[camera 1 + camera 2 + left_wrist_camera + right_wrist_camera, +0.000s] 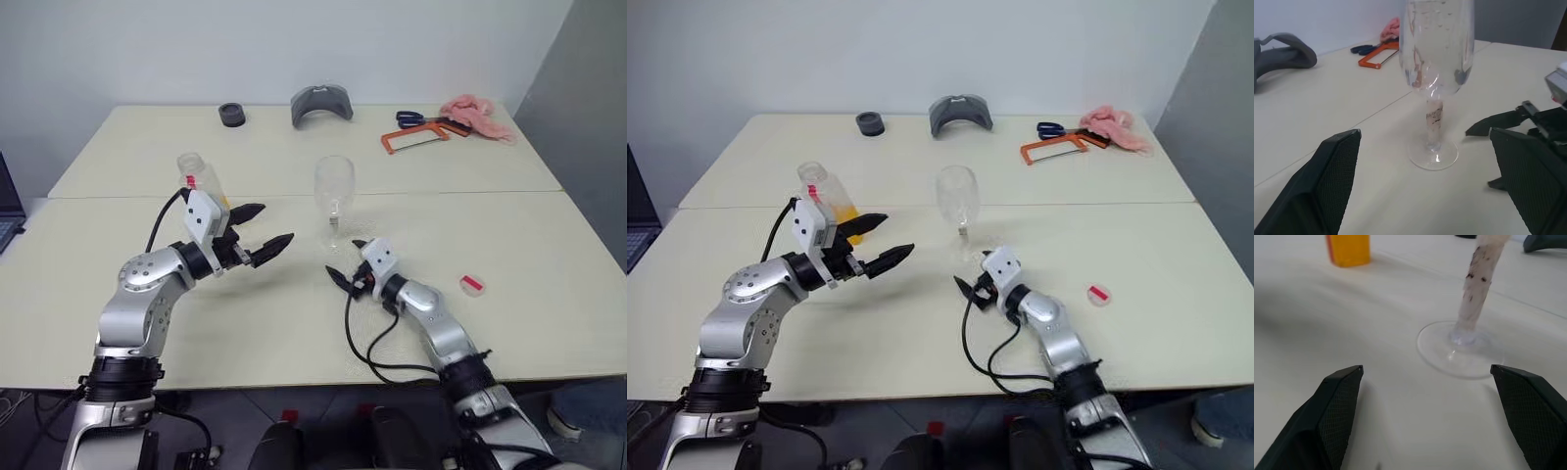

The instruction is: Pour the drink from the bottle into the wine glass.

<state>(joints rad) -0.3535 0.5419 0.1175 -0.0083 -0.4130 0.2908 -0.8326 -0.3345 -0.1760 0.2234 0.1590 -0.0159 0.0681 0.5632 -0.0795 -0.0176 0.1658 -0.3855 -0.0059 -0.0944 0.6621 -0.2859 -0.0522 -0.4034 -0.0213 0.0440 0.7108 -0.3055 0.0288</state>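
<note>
— Right gripper (345,266): status?

— Jaws spread, holding nothing, low over the table (549,284), just on the near side of the wine glass (334,196). The red cap (472,284) lies to the glass's right.

— Left gripper (257,233)?

— Also spread and empty, raised, left of the glass. The bottle (825,199) stands uncapped behind it, farther left of the glass, with the drink (846,217) low inside.

— Handling?

— Probably light, smooth, thin-walled plastic; take it across the squarish body, moderate squeeze. The glass looks fragile and tippy; steady it at the stem.
</note>
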